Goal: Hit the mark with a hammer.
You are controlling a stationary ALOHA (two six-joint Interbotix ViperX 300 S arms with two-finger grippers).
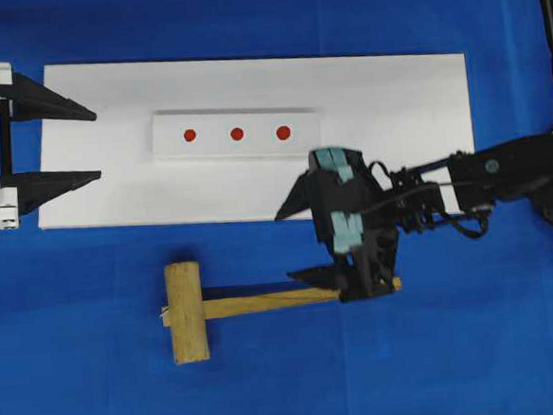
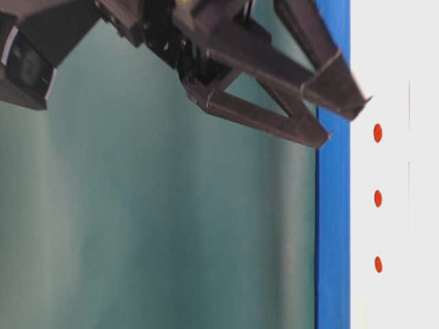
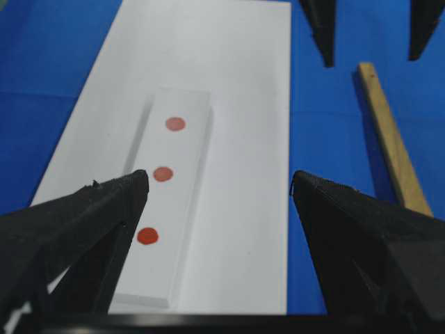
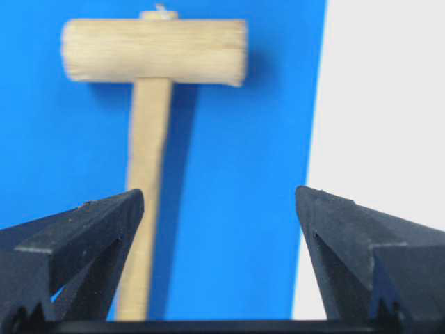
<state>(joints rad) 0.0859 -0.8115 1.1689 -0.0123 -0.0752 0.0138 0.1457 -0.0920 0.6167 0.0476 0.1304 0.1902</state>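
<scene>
The mark (image 1: 236, 133) is the middle of three red dots on a narrow white strip (image 1: 237, 151); it also shows in the left wrist view (image 3: 163, 174) and the table-level view (image 2: 377, 198). The hammer (image 1: 187, 312) lies flat on the blue cloth below the board, head to the left, with its handle (image 1: 264, 301) running right. My right gripper (image 1: 285, 247) hovers open over the handle's right part. In its wrist view the handle (image 4: 146, 174) passes by the left finger and nothing is gripped (image 4: 219, 198). My left gripper (image 1: 95, 144) stands open over the board's left end, short of the strip (image 3: 219, 184).
A large white board (image 1: 397, 161) carries the strip and sits on the blue cloth (image 1: 79, 373). The board's lower edge runs just above the hammer. The right arm (image 1: 502, 168) reaches in from the right edge.
</scene>
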